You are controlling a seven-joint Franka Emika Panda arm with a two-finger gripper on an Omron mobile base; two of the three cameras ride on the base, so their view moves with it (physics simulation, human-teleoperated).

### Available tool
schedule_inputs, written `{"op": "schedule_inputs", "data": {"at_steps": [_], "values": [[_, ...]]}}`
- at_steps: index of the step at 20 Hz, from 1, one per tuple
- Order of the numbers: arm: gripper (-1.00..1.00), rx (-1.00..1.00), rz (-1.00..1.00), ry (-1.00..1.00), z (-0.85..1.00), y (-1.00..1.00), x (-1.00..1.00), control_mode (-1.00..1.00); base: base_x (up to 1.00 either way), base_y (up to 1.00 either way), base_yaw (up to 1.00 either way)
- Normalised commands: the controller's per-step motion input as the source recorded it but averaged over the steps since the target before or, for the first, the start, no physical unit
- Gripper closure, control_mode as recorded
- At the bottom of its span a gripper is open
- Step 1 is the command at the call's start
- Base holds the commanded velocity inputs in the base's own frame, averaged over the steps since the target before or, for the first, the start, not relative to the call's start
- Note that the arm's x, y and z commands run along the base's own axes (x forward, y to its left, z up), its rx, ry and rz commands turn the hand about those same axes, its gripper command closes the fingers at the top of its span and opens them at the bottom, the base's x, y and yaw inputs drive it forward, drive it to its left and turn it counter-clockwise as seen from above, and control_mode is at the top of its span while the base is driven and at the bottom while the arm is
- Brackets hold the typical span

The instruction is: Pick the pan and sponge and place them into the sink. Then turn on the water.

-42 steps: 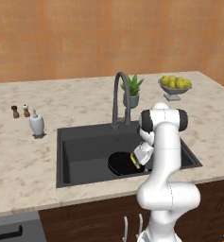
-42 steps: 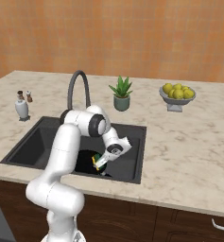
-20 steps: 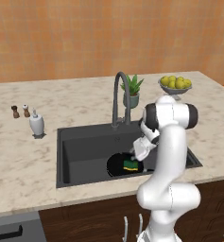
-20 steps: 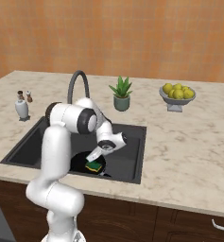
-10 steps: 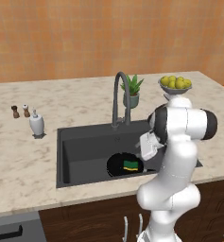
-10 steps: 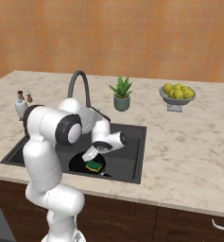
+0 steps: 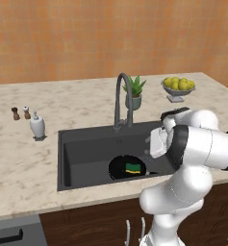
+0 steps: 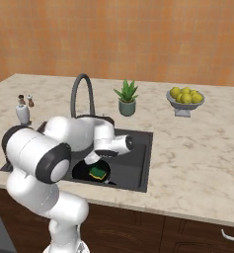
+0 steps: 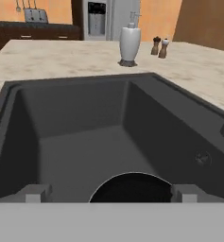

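Marble-patterned tabletop (image 7: pixel 19 163) surrounds the dark grey rectangular sink (image 7: pixel 82 149), where the round black frying pan (image 7: pixel 119 168) already lies with the green-and-yellow sponge (image 7: pixel 133 167) on it. The gripper (image 7: pixel 149 144), jaws spread and empty, hovers above. Next, reach the tall arched grey faucet (image 7: pixel 121 96) without bumping its neck; its handle is hard to make out.

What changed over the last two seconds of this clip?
The gripper, low over the pan earlier, has let the sponge go onto it and lifted back with jaws open. The pan in the sink stayed put; the faucet runs no water.
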Motion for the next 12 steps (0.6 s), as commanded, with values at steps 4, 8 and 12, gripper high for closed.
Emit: {"op": "schedule_inputs", "data": {"at_steps": [4, 8, 12], "values": [[-1.00, 0.25, 0.00, 0.00, 0.46, -0.53, -0.03, -1.00, 0.00, 0.00, 0.00], [-1.00, 0.18, 0.00, -0.07, 0.35, -0.32, 0.00, -1.00, 0.00, 0.00, 0.00], [-1.00, 0.12, 0.00, -0.11, 0.32, -0.07, 0.30, -1.00, 0.00, 0.00, 0.00]]}}
